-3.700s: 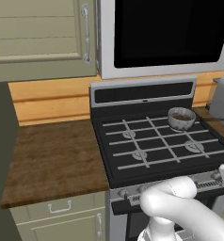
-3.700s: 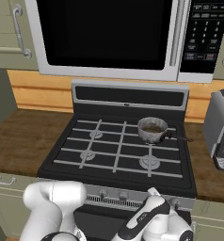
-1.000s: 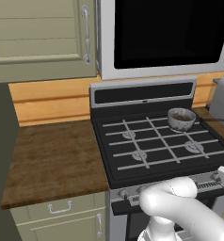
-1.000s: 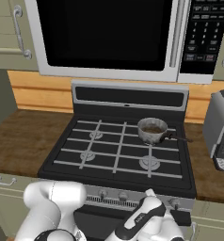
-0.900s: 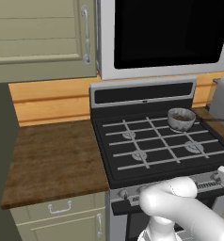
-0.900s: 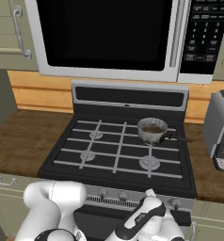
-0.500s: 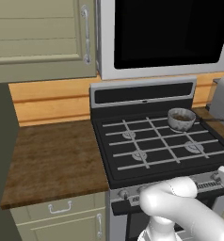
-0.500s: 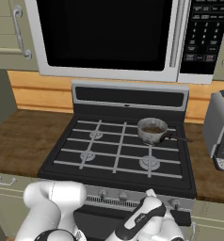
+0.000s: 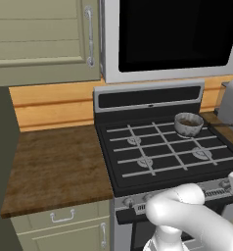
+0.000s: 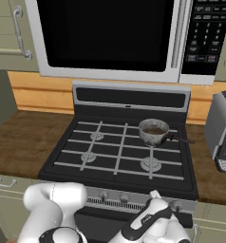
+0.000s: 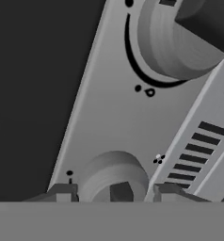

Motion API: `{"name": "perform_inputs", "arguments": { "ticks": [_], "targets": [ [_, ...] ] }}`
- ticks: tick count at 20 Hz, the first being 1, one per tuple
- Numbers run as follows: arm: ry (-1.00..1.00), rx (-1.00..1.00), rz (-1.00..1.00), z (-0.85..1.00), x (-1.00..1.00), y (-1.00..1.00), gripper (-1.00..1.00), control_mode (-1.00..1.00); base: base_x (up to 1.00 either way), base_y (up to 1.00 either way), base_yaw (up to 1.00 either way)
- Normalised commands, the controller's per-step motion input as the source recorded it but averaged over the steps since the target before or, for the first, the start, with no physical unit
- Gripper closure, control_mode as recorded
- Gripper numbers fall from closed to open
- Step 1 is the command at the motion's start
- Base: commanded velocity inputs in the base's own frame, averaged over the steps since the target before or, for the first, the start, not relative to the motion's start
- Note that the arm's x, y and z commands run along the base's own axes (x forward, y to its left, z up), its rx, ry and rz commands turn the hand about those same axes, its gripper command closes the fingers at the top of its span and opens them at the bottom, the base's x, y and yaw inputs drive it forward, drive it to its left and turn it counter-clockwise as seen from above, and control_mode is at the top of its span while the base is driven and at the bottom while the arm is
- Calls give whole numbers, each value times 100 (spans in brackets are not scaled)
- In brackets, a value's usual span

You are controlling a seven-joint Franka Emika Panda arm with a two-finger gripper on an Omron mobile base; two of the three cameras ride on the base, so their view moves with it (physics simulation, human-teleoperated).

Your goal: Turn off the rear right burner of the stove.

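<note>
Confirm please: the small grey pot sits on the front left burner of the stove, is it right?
Not quite. The small grey pot sits on the rear right burner of the stove, not the front left one; the right base view shows it.

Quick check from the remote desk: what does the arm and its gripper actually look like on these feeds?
The arm is glossy white, built of rounded, bulbous segments, with dark bands at the joints. No cables show, but there is a small white marking on the dark band near the gripper. The gripper ends in two small, dark grey, blocky fingertips, squared off with flat tops.
</note>
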Motion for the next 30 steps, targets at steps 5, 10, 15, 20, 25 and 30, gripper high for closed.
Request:
{"name": "perform_inputs", "arguments": {
  "ticks": [5, 10, 15, 20, 25, 30],
  "targets": [
    [12, 41, -5, -4, 0, 0, 100, -100, 0, 0, 0],
    [10, 41, -9, -7, 0, 0, 100, -100, 0, 0, 0],
    [9, 49, -13, -8, 0, 0, 100, -100, 0, 0, 0],
    [14, 42, -10, -16, -2, 0, 100, -100, 0, 0, 0],
    [9, 32, -13, -11, -1, 2, 100, -100, 0, 0, 0],
    [5, 28, -14, -5, 0, 4, 100, -100, 0, 0, 0]
  ]
}}
